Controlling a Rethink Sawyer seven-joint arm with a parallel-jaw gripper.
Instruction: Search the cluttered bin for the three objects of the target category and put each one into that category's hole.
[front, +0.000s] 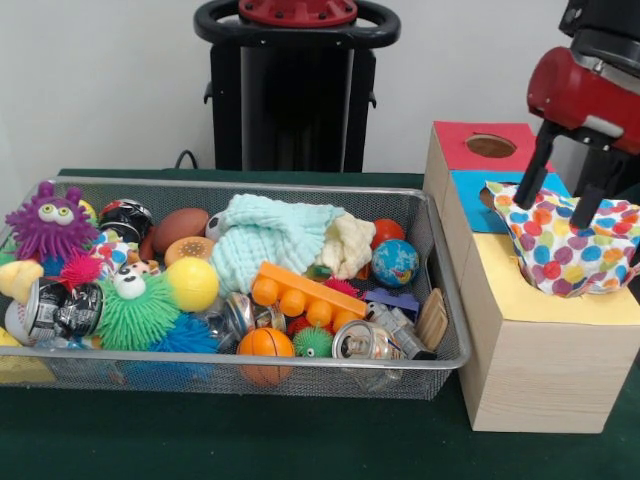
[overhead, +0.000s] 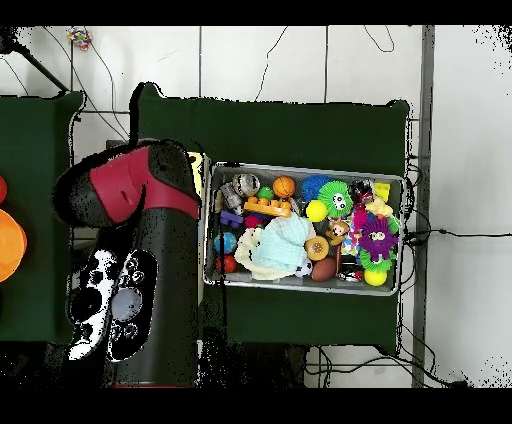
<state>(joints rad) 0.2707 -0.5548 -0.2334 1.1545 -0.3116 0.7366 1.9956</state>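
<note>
The polka-dot cloth (front: 568, 243) sits bunched on the yellow panel (front: 560, 300) of the pale wooden box (front: 540, 370), its lower part sunk where the hole lies, so the hole itself is hidden beneath it. The gripper (front: 561, 200) stands directly above, its two dark fingers (front: 531, 180) spread apart and held over the cloth's upper folds, one on either side of a raised hump; they hover clear of the fabric and pinch none of it. Behind the yellow panel come the blue panel (front: 470, 186) and the red panel (front: 480, 146) with its round cutout, both close to the arm's elbow room. Just left of the boxes, the wire mesh bin (front: 300, 362) is crowded: a pale green cloth (front: 265, 240) and a cream cloth (front: 348, 243) lie together near the middle back, hemmed in by an orange brick (front: 305, 290), a globe ball (front: 395, 262), a yellow ball (front: 192, 283), a green spiky toy (front: 135, 312), a purple spiky toy (front: 48, 225), cans and small balls. In the overhead view the arm (overhead: 140, 200) covers most of the boxes, while the bin (overhead: 300, 284) lies open beside it, with bare green table (overhead: 300, 130) around.
</note>
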